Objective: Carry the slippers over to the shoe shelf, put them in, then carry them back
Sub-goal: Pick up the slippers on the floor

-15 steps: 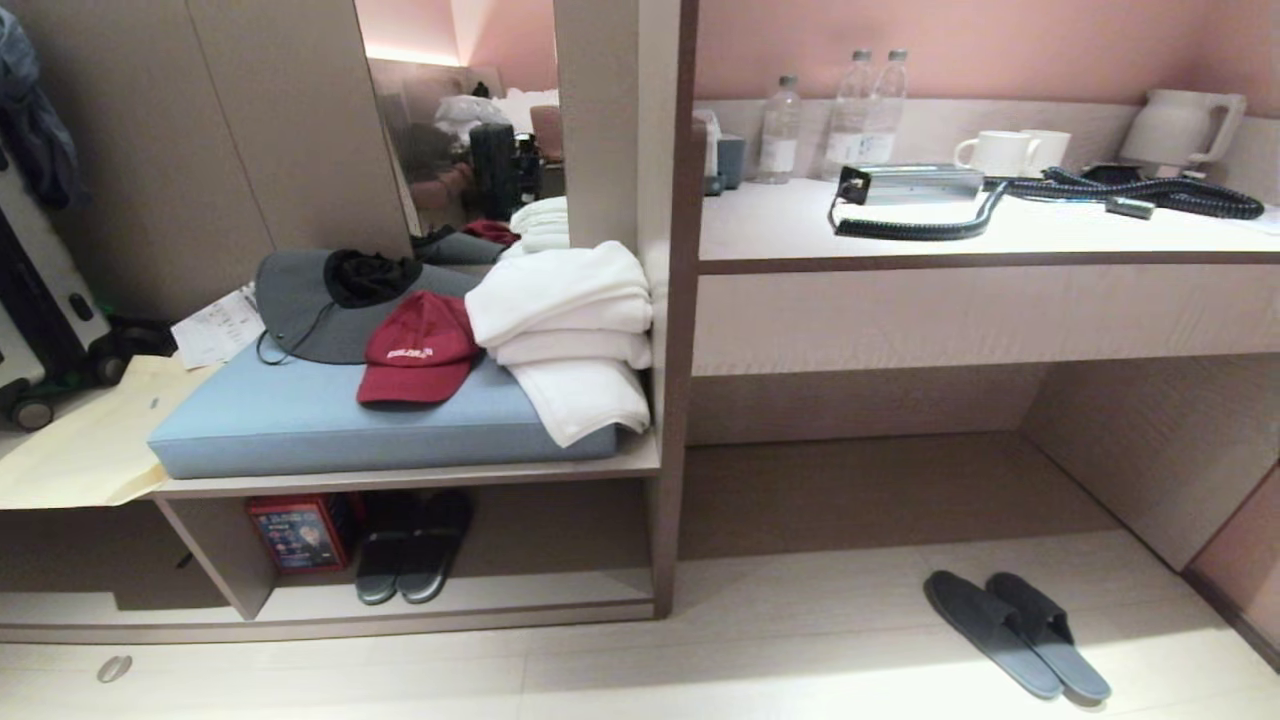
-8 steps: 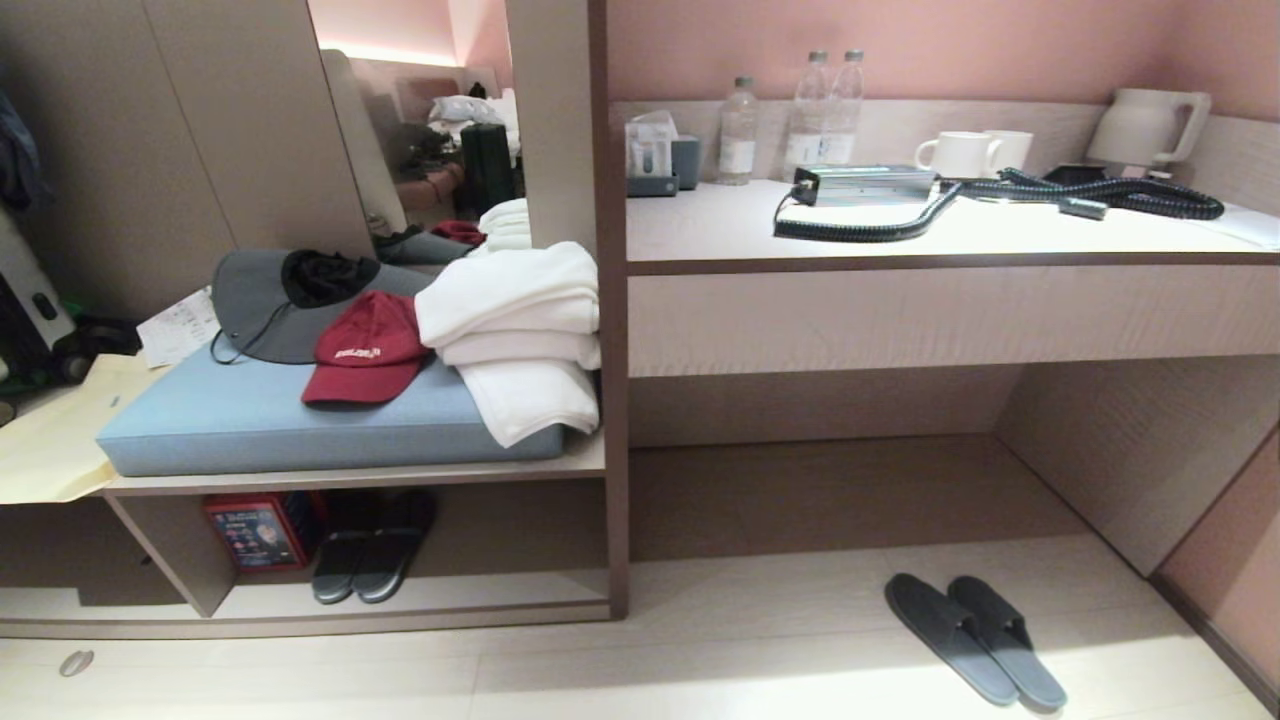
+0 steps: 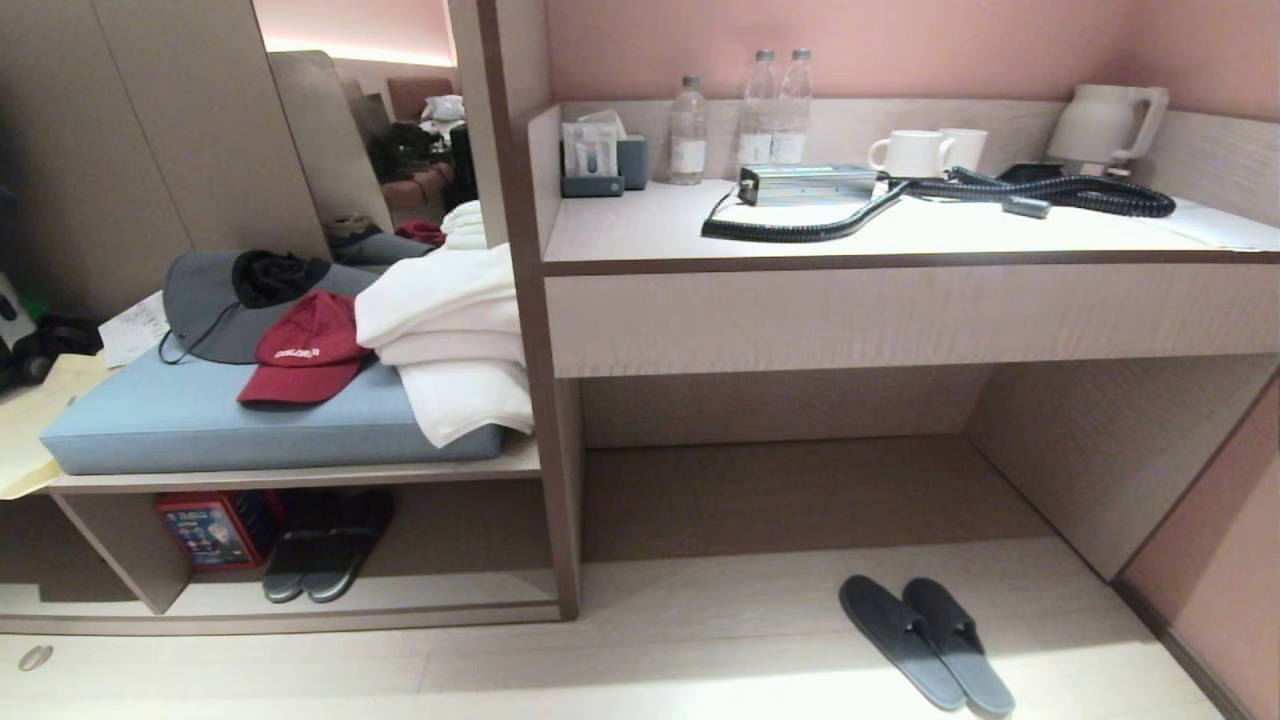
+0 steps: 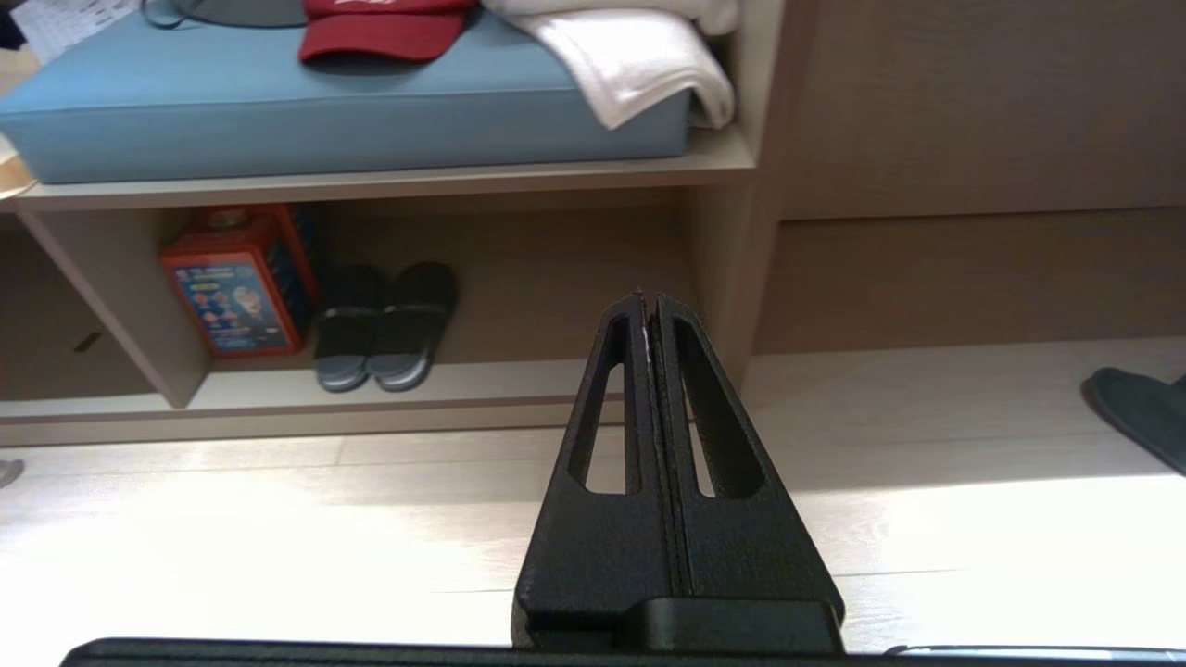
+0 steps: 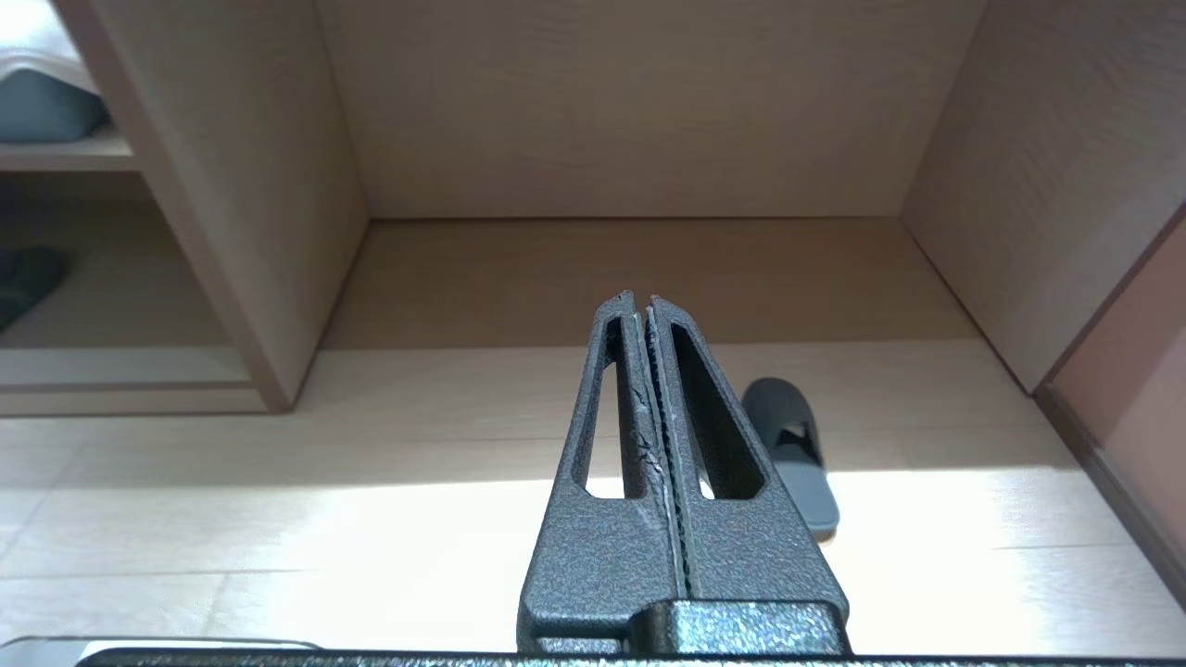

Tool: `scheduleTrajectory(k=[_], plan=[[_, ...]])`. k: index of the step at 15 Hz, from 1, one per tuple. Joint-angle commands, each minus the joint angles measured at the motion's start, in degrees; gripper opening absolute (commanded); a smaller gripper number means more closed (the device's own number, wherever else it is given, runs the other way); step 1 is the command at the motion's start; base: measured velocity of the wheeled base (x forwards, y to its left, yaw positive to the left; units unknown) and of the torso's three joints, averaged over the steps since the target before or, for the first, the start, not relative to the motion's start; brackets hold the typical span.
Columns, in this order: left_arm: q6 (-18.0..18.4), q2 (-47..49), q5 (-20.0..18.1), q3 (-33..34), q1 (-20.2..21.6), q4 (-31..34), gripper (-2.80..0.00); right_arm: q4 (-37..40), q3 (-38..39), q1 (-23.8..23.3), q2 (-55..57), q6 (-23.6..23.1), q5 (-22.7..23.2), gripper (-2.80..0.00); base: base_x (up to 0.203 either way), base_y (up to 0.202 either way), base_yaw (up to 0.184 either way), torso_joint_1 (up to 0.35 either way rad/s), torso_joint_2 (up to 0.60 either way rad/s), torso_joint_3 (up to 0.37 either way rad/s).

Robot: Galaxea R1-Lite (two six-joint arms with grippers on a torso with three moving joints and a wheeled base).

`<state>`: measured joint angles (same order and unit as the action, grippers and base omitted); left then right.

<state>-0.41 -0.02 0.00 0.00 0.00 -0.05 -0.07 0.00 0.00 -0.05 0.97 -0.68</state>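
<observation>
The slippers (image 3: 925,640), a plain dark grey pair, lie side by side on the pale floor in front of the desk recess, toes toward the wall. One slipper (image 5: 792,454) shows just beyond my right gripper (image 5: 641,298), which is shut and holds nothing. A slipper toe (image 4: 1140,412) peeks in at the edge of the left wrist view. My left gripper (image 4: 649,298) is shut and empty, above the floor in front of the shoe shelf (image 4: 519,380). The shoe shelf (image 3: 420,595) is the low compartment under the blue cushion. Neither arm shows in the head view.
A darker pair of slides (image 3: 325,550) and a red box (image 3: 205,528) stand in the shelf. On the blue cushion (image 3: 200,425) lie a red cap (image 3: 300,350), a grey hat and white towels (image 3: 450,340). The desk (image 3: 900,240) carries bottles, cups, a kettle and cables.
The whole head view has slid to the left, so the camera has swung right. The slippers and shelf contents have kept their places on the floor and shelf.
</observation>
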Motion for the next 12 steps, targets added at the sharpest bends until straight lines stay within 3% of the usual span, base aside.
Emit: scheduleTrajectory(k=[1, 12], plan=[[-0.03, 0.02, 0.0, 0.0, 0.0, -0.04, -2.8, -0.01, 0.0, 0.0, 0.05, 0.08, -0.02, -2.8, 0.0, -0.196, 0.0, 0.002, 0.0, 0.007], [-0.03, 0.02, 0.0, 0.09, 0.0, -0.04, -2.8, -0.01, 0.0, 0.0, 0.05, 0.08, -0.02, -2.8, 0.0, -0.198, 0.001, 0.002, 0.0, 0.003]])
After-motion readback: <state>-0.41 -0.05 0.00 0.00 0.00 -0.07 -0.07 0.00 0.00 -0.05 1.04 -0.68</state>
